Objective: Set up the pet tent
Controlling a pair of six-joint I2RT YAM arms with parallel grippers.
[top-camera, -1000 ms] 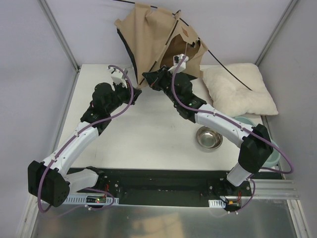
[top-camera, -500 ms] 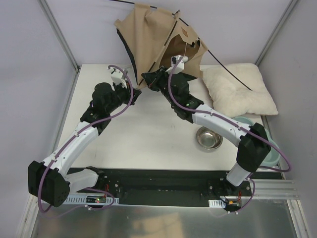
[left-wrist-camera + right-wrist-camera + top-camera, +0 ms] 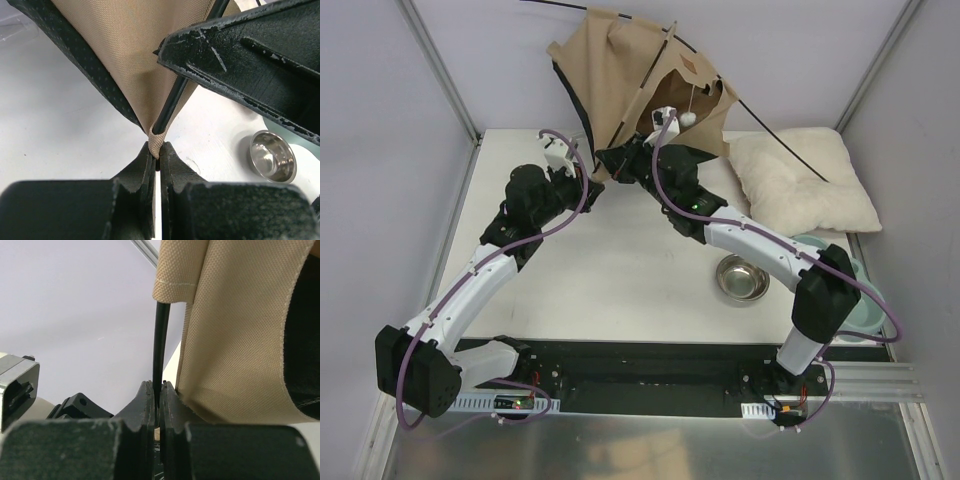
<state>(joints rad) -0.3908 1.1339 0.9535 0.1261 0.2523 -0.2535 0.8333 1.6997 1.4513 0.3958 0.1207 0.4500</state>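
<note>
The left gripper (image 3: 156,152) is closed on the soft corner loop (image 3: 155,139) of the pet tent (image 3: 130,55). The right gripper (image 3: 157,390), just above it, pinches the thin pole (image 3: 160,340), which is probably springy and slippery.

The pet tent (image 3: 135,55) is tan woven cloth, matt, weave clearly visible, with black perforated mesh edging. Its pole (image 3: 160,340) is smooth black, a bit glossy. The bowl (image 3: 742,279) is shiny polished metal, the pillow (image 3: 800,185) fluffy off-white fabric. The left gripper (image 3: 158,152) looks like rough, grainy matt black plastic.
</note>
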